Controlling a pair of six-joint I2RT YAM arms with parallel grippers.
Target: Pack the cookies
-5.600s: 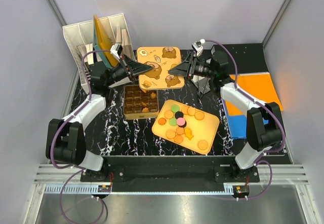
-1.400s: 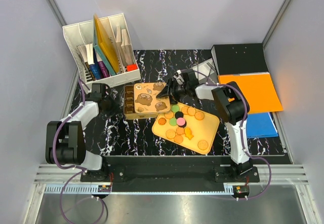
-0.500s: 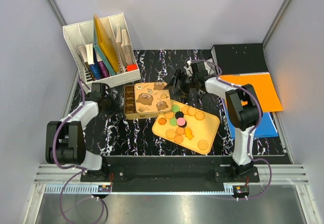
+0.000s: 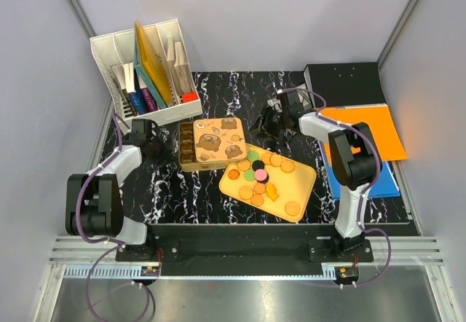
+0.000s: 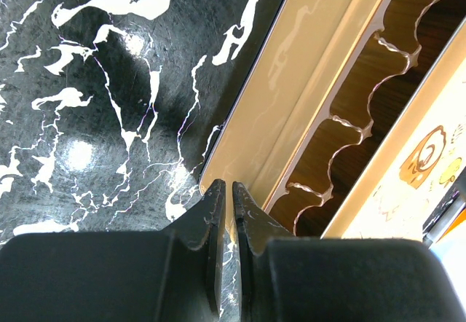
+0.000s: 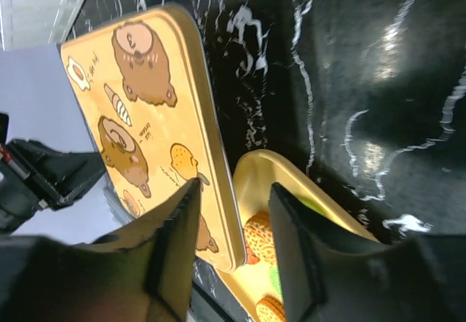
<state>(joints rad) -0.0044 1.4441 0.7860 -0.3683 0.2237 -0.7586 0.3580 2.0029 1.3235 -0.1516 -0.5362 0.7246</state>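
Note:
The cookies [image 4: 256, 176] lie on a yellow tray [image 4: 302, 191]: tan discs, two green, a pink and two dark ones, and a fish shape. A gold tin [image 4: 186, 147] stands left of the tray. Its bear-printed lid [image 4: 218, 138] lies askew on it, leaving the left compartments bare. My left gripper [image 4: 154, 149] is shut and empty at the tin's left edge; its wrist view shows the tips [image 5: 225, 189] by the tin rim [image 5: 291, 96]. My right gripper [image 4: 261, 127] is open just right of the lid's right end; its wrist view [image 6: 233, 186] shows the lid [image 6: 138, 111] and cookies [image 6: 258, 232] below it.
A white file organizer [image 4: 145, 67] with books stands at the back left. A black folder [image 4: 342, 81], an orange folder [image 4: 371, 129] and a blue folder [image 4: 388, 183] lie at the right. The table is black marble-patterned.
Both grippers earlier held the lid up behind the tin. The lid now lies on the tin; the left gripper sits at the tin's left and the right gripper has let go and drawn back right.

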